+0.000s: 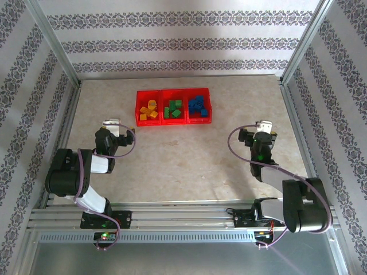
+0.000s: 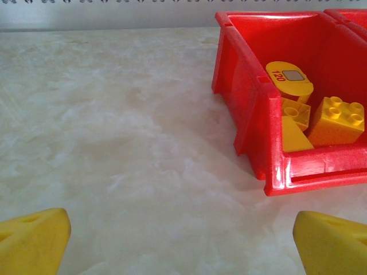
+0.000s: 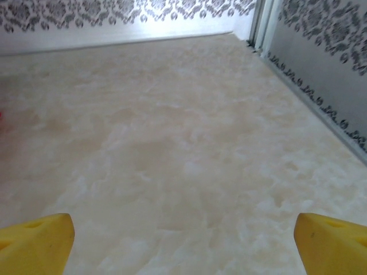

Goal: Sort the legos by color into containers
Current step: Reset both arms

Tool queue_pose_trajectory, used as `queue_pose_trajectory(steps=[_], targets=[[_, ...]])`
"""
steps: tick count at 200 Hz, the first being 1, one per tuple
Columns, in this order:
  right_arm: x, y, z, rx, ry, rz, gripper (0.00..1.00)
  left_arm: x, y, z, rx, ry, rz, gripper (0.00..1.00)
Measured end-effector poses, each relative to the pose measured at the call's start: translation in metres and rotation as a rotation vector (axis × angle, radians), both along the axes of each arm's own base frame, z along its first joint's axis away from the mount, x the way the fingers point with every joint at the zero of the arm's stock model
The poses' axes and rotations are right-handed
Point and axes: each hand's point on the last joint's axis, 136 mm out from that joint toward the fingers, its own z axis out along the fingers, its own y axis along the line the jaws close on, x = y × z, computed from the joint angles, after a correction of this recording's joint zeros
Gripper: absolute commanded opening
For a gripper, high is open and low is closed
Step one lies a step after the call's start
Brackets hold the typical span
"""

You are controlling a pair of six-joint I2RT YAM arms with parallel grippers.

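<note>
My left claw [image 2: 183, 243] and right claw [image 3: 183, 243] both stand wide apart and empty, low over the table [image 3: 172, 143]. I see no loose brick, so I judge it best to stay off the containers [image 1: 174, 122], upper middle. They are three bins, holding about four yellow legos [image 2: 335, 120], some five green legos [image 1: 174, 109] and some five blue legos [image 1: 198, 106].

A red bin [image 2: 248, 109] stands at right on the pale marbled desk [image 2: 114, 126], holding yellow bricks [image 2: 338, 120] and a round yellow piece [image 2: 289, 77] marked "120". The left gripper [image 2: 182, 243] has its jaws wide apart over bare desk.
</note>
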Motion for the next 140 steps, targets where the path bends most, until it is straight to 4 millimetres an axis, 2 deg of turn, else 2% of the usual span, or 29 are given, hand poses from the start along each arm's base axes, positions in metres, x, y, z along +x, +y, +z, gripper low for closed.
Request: queue_pose_trajectory(steps=[14,52,115,140], targets=[[0.003,0.003,-0.003,-0.006,-0.001,0.023,0.98,0.0,0.0,0.0,0.0,0.002,-0.001,1.0],[0.012,0.01,0.007,-0.016,-0.069,0.072,0.98,0.0,0.0,0.0,0.0,0.002,-0.001,1.0],[0.022,0.018,-0.031,-0.017,0.002,0.133,0.98,0.0,0.0,0.0,0.0,0.002,-0.001,0.99],[0.037,0.021,-0.017,-0.004,-0.024,0.165,0.98,0.0,0.0,-0.001,0.0,0.002,-0.001,1.0]])
